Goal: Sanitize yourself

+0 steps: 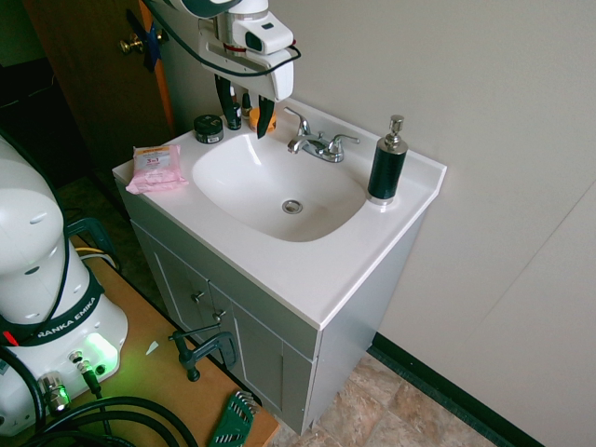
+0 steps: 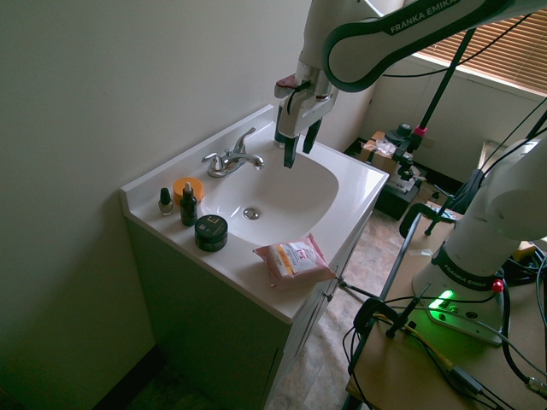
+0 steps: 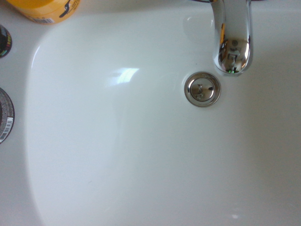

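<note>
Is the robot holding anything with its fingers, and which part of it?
Nothing is held: the two dark, tapered fingers are apart, above the white oval sink.

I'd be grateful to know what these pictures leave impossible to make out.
- Soap bottle: in the second exterior view, mostly hidden behind the tool.
- Orange jar: cut off by the wrist view's edge.
- Black jar: label too small to read, first exterior view.

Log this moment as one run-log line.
pincer: open, empty | position: above sink basin | soap dispenser: upright by faucet | sanitizing: no contact yet
</note>
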`<state>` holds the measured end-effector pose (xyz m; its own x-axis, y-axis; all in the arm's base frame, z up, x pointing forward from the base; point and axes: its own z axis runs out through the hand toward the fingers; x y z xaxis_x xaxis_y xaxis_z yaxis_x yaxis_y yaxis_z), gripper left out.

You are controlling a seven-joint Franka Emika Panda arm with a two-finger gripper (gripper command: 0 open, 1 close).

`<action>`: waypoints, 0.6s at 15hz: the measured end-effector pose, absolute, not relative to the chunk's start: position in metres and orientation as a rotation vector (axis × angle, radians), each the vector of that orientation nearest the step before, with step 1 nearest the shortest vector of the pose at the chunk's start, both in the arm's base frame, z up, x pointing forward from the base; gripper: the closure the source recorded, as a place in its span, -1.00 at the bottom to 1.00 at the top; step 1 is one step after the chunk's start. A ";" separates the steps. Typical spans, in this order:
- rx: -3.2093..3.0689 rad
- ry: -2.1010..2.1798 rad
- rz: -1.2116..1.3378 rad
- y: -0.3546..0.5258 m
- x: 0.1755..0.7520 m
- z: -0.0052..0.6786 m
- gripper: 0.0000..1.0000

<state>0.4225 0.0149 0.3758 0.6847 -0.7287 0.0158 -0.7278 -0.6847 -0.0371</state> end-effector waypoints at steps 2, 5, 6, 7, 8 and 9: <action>-2.854 1.238 -0.042 0.015 0.423 0.375 -1.00; -2.791 1.318 -0.086 0.008 0.436 0.390 -1.00; -2.744 1.363 -0.114 -0.005 0.452 0.406 -1.00; -2.700 1.407 -0.137 -0.022 0.470 0.423 1.00; -2.656 1.457 -0.153 -0.044 0.487 0.439 1.00; -2.620 1.501 -0.166 -0.065 0.503 0.453 1.00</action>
<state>0.5031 -0.0646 0.4527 0.5027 -0.8637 0.0367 -0.8508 -0.5019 -0.1561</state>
